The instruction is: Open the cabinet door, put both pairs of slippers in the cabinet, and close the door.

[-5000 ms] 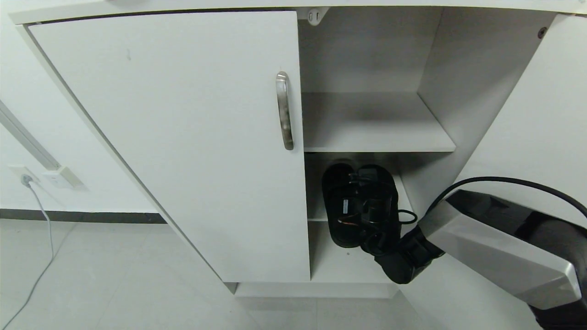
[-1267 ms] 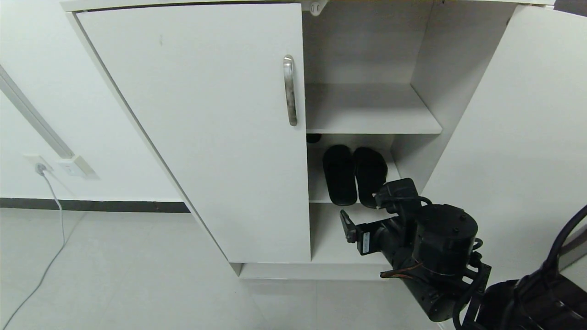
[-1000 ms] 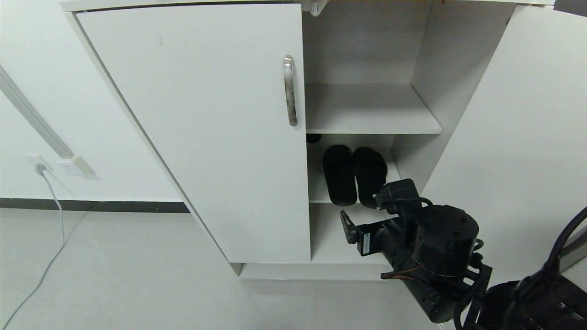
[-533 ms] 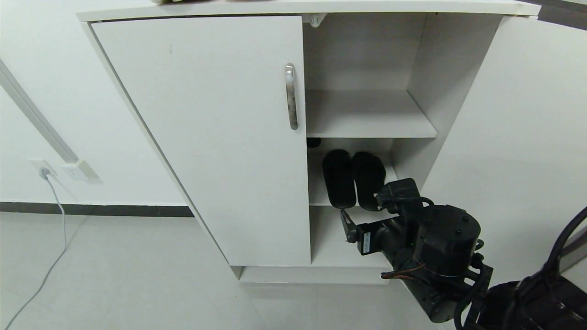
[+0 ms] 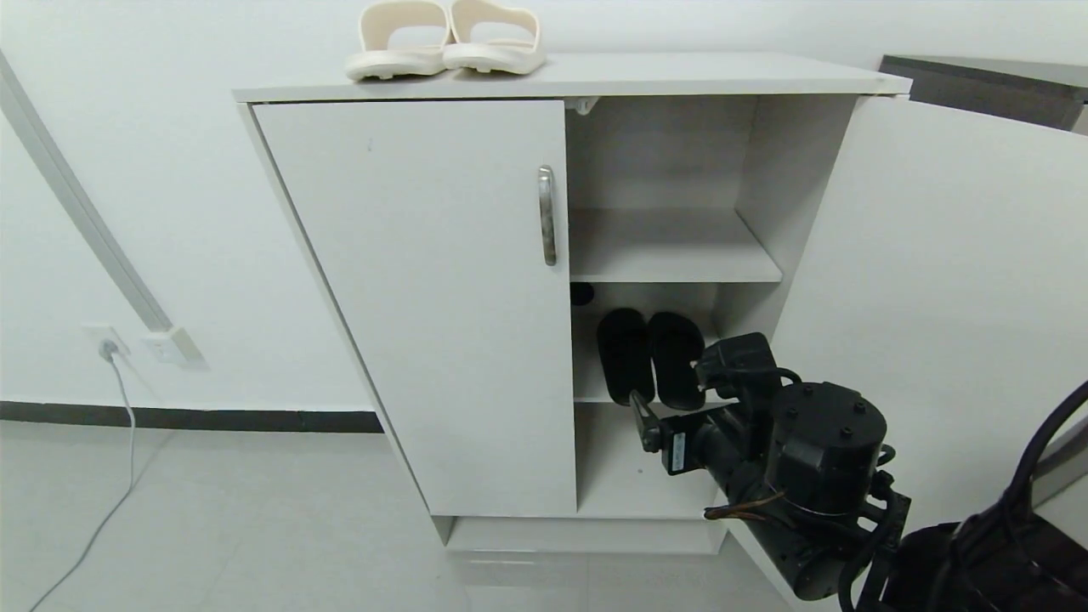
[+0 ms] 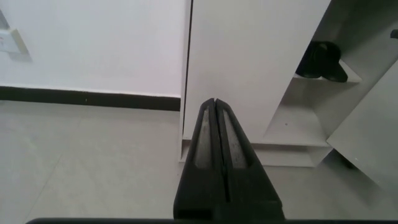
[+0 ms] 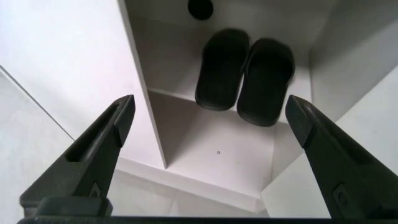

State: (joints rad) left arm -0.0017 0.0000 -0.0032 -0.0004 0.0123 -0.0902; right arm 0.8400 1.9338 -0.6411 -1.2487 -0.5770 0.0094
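1. The cabinet [image 5: 680, 85] stands against the far wall. Its left door [image 5: 425, 297] is closed and its right door [image 5: 935, 297] is swung wide open toward the near right.
2. A metal handle [image 5: 546, 215] runs upright along the left door's right edge.
3. The black slippers [image 5: 650, 357] lie side by side, touching, on the middle shelf [image 5: 586, 378] inside the open half. Their near ends reach that shelf's front edge.
4. The cream slippers [image 5: 446, 36] sit as a pair on the cabinet's top, above the closed left door, toward its right end.
5. The upper shelf [image 5: 671, 246] and the bottom board [image 5: 629, 476] are bare white panels.
6. A small dark round thing [image 7: 200, 7] sits far back on the middle shelf, left of the black pair; what it is cannot be told.
7. The right gripper [image 7: 210, 106] hangs just in front of the open compartment, below and near the black slippers. Its fingers are spread wide apart with nothing between them, and they touch neither slipper.
8. The left gripper [image 6: 214, 102] is low over the floor tiles [image 6: 93, 162], well short of the closed left door. Its two fingers are pressed flat together, with nothing held.
9. On the far wall to the left, a socket [image 5: 106, 344] has a grey cable [image 5: 119, 442] trailing down to the floor.
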